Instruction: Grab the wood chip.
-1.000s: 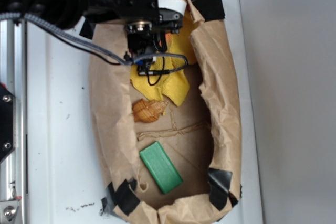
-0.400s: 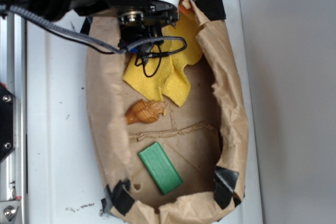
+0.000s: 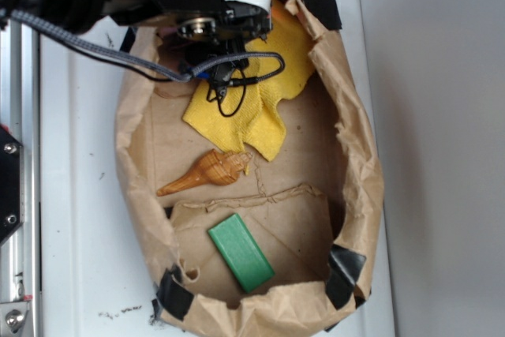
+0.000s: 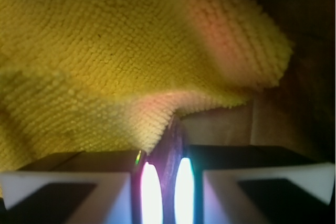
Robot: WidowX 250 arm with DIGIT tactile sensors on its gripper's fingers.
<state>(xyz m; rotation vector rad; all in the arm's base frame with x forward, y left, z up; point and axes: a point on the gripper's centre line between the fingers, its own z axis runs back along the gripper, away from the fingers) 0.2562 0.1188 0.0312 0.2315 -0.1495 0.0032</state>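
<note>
gripper (image 4: 163, 182): clamped on 1 wood chip (image 4: 169, 153) | 1 yellow cloth (image 3: 252, 108) | 1 shell (image 3: 209, 171) | 1 green block (image 3: 241, 252)

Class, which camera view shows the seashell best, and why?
The exterior view: the seashell lies whole on the brown paper, between the yellow cloth and the green block. The wrist view shows none of it, only the cloth close up.
</note>
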